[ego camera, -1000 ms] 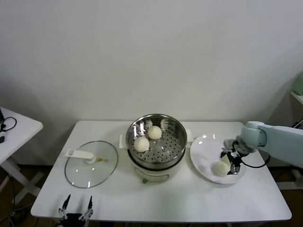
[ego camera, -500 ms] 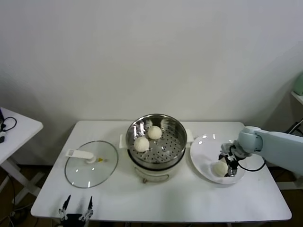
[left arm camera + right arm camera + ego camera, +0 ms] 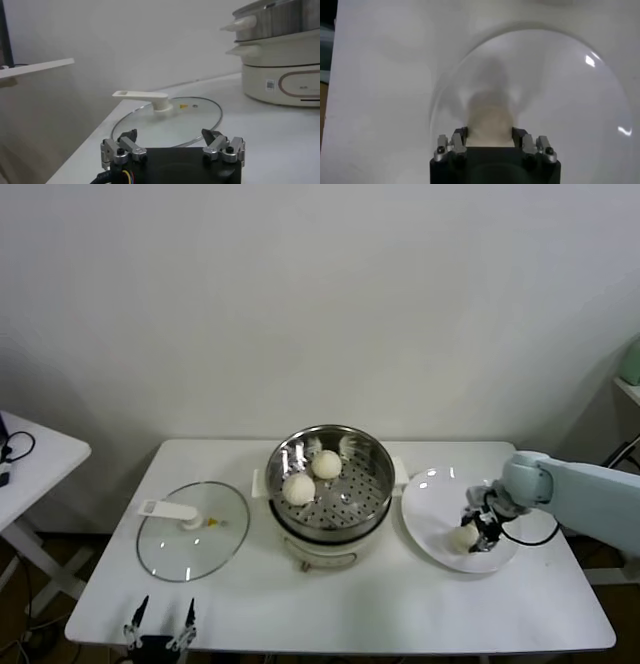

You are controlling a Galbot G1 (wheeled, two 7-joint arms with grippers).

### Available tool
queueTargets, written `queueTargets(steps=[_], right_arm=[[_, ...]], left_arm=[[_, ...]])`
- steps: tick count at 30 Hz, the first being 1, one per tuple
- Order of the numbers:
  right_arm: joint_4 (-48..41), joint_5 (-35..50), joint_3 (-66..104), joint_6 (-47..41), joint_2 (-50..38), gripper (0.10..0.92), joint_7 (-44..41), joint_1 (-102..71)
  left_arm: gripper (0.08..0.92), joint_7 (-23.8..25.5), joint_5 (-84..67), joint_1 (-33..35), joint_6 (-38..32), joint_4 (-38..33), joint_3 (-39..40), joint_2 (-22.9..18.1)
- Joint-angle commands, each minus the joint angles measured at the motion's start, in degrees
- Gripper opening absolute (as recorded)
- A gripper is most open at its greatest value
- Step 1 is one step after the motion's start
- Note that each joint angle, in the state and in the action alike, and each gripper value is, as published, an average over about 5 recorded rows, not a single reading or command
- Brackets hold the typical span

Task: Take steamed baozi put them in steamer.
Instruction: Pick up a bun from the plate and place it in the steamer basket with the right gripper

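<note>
The right hand (image 3: 474, 533) sits low over the white plate (image 3: 432, 496), its fingers (image 3: 522, 138) pressed against both sides of a steamed baozi (image 3: 463, 536) resting on that plate. Well off to its left, the steamer (image 3: 331, 490) holds two more buns (image 3: 299, 488). The left hand (image 3: 160, 625) hangs at the tabletop's (image 3: 400, 604) near edge, fingers apart, just short of the glass lid (image 3: 192, 531).
</note>
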Motion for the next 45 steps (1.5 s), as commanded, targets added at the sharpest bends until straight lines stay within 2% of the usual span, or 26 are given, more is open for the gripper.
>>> queueTargets(steps=[1, 12, 18, 26, 31, 39, 45], right_arm=[[3.85, 3.9, -11.69, 6.15, 1.07, 0.607, -3.17, 19.83], [5.85, 13.03, -17.48, 19.75, 7.35, 0.602, -10.58, 42.79], [13.75, 13.49, -14.07, 24.19, 10.77, 0.602, -11.01, 47.25], [23.65, 0.44, -6.34, 30.52, 15.49, 0.594, -7.62, 42.25], [26.42, -8.88, -4.05, 32.86, 19.18, 0.594, -5.14, 35.07], [20.57, -21.09, -2.25, 34.05, 25.12, 0.594, -1.79, 23.17], [14.27, -26.7, -1.04, 35.11, 27.63, 0.594, -0.78, 16.21]], left_arm=[[0.823, 0.06, 0.11, 0.38, 0.09, -0.29, -0.03, 0.0], [0.823, 0.17, 0.26, 0.6, 0.62, -0.95, -0.09, 0.08], [0.823, 0.13, 0.7, 0.49, 0.53, -0.52, 0.2, -0.16], [0.823, 0.07, 0.92, 0.35, 0.51, -0.4, 0.23, -0.25], [0.823, 0.01, 0.9, 0.37, 0.44, -0.16, 0.21, -0.35], [0.823, -0.05, 0.76, -0.08, 0.53, -0.17, -0.06, -0.49], [0.823, -0.04, 0.67, -0.28, 0.58, -0.13, -0.23, -0.57]])
